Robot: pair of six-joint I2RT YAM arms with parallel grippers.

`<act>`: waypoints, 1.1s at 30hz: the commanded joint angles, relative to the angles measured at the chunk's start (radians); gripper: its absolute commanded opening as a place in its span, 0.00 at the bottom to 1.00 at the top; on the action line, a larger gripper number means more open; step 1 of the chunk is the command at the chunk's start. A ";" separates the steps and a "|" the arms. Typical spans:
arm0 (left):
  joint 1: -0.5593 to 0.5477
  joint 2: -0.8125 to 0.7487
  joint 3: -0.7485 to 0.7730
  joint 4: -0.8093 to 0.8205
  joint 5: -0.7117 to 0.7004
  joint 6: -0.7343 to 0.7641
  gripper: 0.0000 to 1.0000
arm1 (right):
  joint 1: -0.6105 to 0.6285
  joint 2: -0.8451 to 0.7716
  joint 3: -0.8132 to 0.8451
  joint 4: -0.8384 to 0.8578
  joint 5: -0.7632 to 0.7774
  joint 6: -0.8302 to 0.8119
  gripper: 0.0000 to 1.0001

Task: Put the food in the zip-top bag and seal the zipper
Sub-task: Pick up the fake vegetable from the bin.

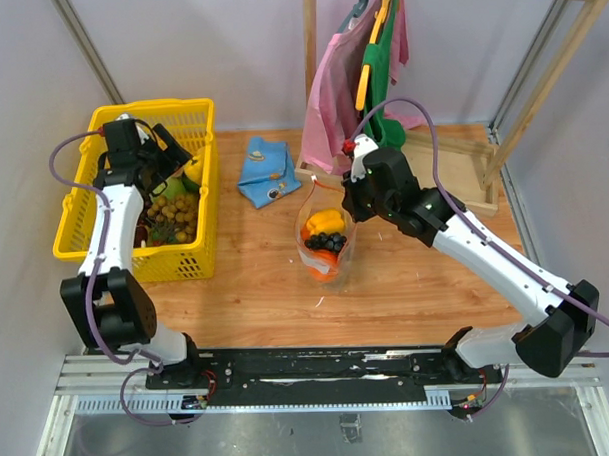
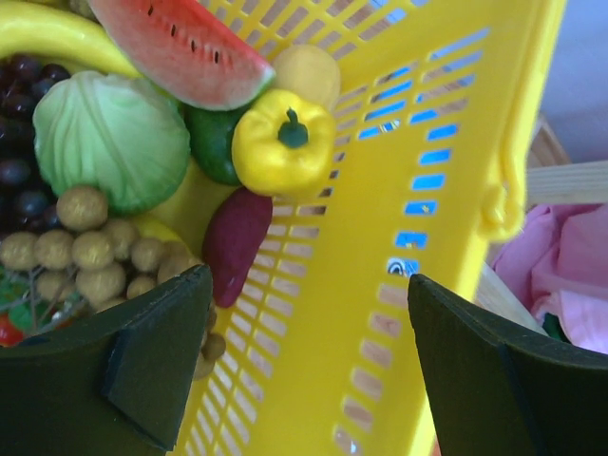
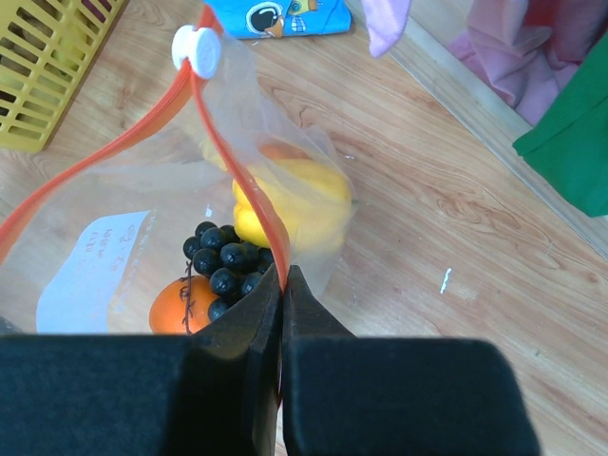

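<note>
The clear zip-top bag [image 1: 325,242] stands open mid-table, holding an orange [image 3: 180,304], dark grapes [image 3: 223,261] and a yellow pepper [image 3: 294,204]. My right gripper [image 3: 283,275] is shut on its red zipper [image 3: 237,161], with the white slider [image 3: 197,49] at the far end. My left gripper [image 2: 309,280] hangs open and empty over the yellow basket [image 1: 196,122]. More food lies below it: a watermelon slice [image 2: 180,43], a green cabbage [image 2: 109,138], a yellow pepper [image 2: 282,142], a dark red piece [image 2: 236,242] and brown longans [image 2: 95,247].
A folded blue cloth [image 1: 265,169] lies behind the bag. A wooden clothes rack [image 1: 463,172] with pink and green garments [image 1: 359,76] stands at the back right. The basket wall [image 2: 399,190] runs between my left fingers.
</note>
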 commanded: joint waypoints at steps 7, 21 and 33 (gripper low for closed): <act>0.006 0.246 0.111 0.171 0.075 0.066 0.88 | -0.014 0.027 0.026 0.028 -0.025 0.009 0.01; -0.021 0.467 0.177 0.225 0.241 0.110 0.91 | -0.014 0.070 0.056 0.034 -0.052 0.003 0.01; -0.035 0.477 0.233 0.159 0.192 0.174 0.51 | -0.014 0.080 0.075 0.031 -0.037 -0.005 0.01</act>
